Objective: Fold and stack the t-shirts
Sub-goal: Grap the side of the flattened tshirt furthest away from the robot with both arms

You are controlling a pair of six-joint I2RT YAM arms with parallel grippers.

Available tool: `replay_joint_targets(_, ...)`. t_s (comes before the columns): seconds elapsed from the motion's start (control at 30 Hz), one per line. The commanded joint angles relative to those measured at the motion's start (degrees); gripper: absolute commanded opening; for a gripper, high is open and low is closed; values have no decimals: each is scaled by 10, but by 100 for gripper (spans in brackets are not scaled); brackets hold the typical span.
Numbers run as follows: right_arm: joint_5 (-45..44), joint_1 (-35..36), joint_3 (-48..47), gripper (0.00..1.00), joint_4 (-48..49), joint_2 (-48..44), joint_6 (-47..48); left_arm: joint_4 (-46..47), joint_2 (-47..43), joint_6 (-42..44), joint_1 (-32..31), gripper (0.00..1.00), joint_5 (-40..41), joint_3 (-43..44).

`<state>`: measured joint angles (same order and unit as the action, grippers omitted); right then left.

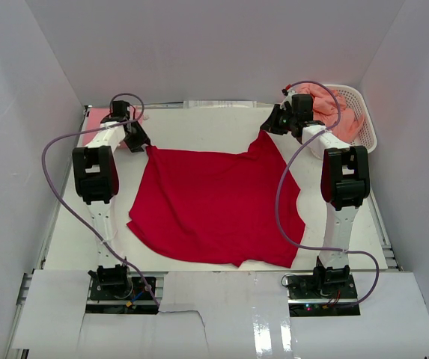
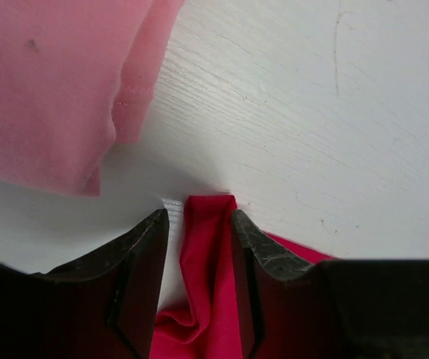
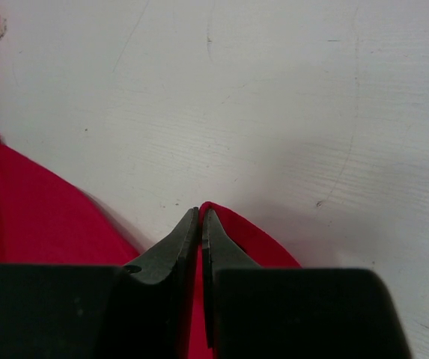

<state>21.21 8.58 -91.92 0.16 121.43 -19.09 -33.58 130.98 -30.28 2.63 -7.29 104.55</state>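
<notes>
Red t-shirt (image 1: 214,206) spread flat. Right gripper (image 3: 201,212) clamped on its far-right corner. Left gripper (image 2: 198,218) at far-left corner, jaws parted around cloth fold, gap visible.

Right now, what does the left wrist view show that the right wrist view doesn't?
Only the left wrist view: the left gripper, jaws apart around a bunched fold of the red t-shirt, and the pink t-shirt with its stitched hem close by. Only the right wrist view: the right gripper, pinched shut on a red t-shirt edge. Both: red cloth, the white table, and some pink cloth, just a sliver at the right view's edge.
</notes>
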Motion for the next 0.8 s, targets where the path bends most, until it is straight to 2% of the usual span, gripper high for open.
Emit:
replay_joint_targets(0.0, 11, -5, -17, 8, 16, -29, -2, -57, 35, 27, -10, 49, 64, 10)
replay_joint_targets(0.1, 13, -6, -16, 8, 16, -30, -2, -71, 48, 37, -17, 47, 93, 23)
replay_joint_targets(0.23, 16, -8, -10, 8, 19, -36, -2, -83, 60, 45, -39, 35, 109, 34)
replay_joint_targets(0.3, 16, -9, -6, 8, 20, -38, -2, -87, 68, 50, -43, 35, 113, 40)
replay_joint_targets(0.43, 20, -13, -1, 8, 23, -41, -2, -104, 78, 54, -54, 40, 122, 51)
replay_joint_targets(0.47, 21, -13, 0, 8, 25, -42, -2, -105, 79, 57, -55, 46, 125, 54)
replay_joint_targets(0.53, 22, -14, 2, 8, 25, -44, -3, -113, 85, 59, -61, 51, 134, 60)
replay_joint_targets(0.67, 23, -15, 3, 8, 28, -48, -8, -124, 98, 64, -68, 52, 142, 65)
replay_joint_targets(0.77, 24, -15, 3, 8, 27, -51, -9, -130, 113, 66, -69, 49, 129, 72)
